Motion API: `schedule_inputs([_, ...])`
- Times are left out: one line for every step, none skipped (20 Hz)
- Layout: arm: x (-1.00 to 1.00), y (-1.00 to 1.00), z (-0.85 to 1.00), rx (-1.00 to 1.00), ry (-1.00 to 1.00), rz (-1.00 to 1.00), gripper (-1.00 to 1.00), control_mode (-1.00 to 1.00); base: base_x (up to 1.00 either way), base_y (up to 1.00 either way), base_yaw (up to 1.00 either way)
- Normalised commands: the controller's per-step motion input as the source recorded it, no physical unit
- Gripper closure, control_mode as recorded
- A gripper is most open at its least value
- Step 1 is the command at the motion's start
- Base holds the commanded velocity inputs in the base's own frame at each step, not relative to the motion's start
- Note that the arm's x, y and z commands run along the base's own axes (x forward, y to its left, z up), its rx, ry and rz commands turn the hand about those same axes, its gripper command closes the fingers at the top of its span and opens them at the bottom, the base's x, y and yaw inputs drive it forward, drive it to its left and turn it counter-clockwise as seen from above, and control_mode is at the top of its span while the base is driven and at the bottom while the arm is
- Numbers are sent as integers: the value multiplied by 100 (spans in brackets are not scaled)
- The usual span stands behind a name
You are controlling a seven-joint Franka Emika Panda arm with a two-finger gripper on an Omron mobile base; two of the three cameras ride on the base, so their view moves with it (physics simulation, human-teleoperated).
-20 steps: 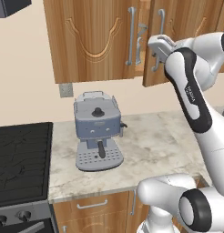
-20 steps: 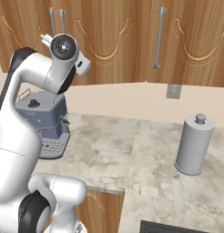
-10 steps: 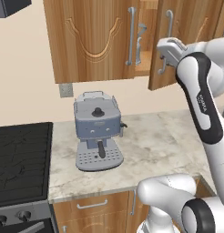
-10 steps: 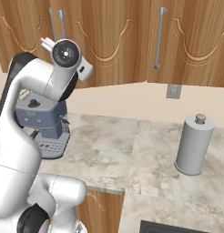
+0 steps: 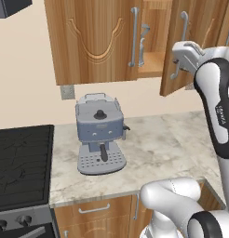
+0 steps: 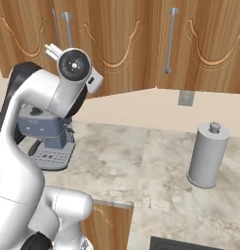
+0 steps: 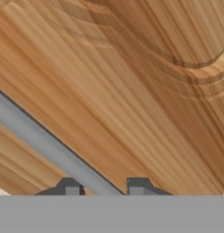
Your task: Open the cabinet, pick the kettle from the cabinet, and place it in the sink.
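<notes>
The cabinet (image 5: 95,42) hangs on the wall above the counter. Its right door (image 5: 205,23) is swung partly open. My gripper (image 5: 180,55) is shut on that door's silver bar handle (image 5: 183,28). In the hand view the handle (image 7: 50,145) runs slantwise across the carved door (image 7: 132,91) and down between my gripper's (image 7: 104,189) two fingertips. Through the gap between the doors a narrow strip of the silver-grey kettle (image 5: 143,44) shows on the shelf. The sink's dark rim (image 6: 190,242) lies at the bottom edge of the right base view.
A blue-grey coffee machine (image 5: 100,132) stands on the marble counter (image 5: 167,144) under the cabinet. The black stovetop (image 5: 21,162) is to its left. A tall grey cylinder with a knob (image 6: 208,155) stands further right, with a wall outlet (image 6: 186,97) behind it.
The door has swung further open with the handle in my grip. My hand has moved right and toward the base. The gap now shows the shelf and the kettle.
</notes>
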Motion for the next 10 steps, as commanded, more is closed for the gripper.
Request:
schedule_inputs([-36,-37,10,1,0,0,100,-100,0,0,0])
schedule_inputs([-36,-37,9,1,0,0,100,-100,0,0,0])
schedule_inputs([-35,-37,10,0,0,0,100,-100,0,0,0])
schedule_inputs([-35,-38,10,0,0,0,100,-100,0,0,0])
schedule_inputs([-34,-37,10,0,0,0,100,-100,0,0,0])
schedule_inputs([-34,-39,10,0,0,0,100,-100,0,0,0])
schedule_inputs([-32,-40,10,0,0,0,100,-100,0,0,0])
schedule_inputs([-31,-44,11,0,0,0,100,-100,0,0,0])
schedule_inputs([-31,-46,10,1,0,0,100,-100,0,0,0])
schedule_inputs([-31,-47,9,1,0,0,100,-100,0,0,0])
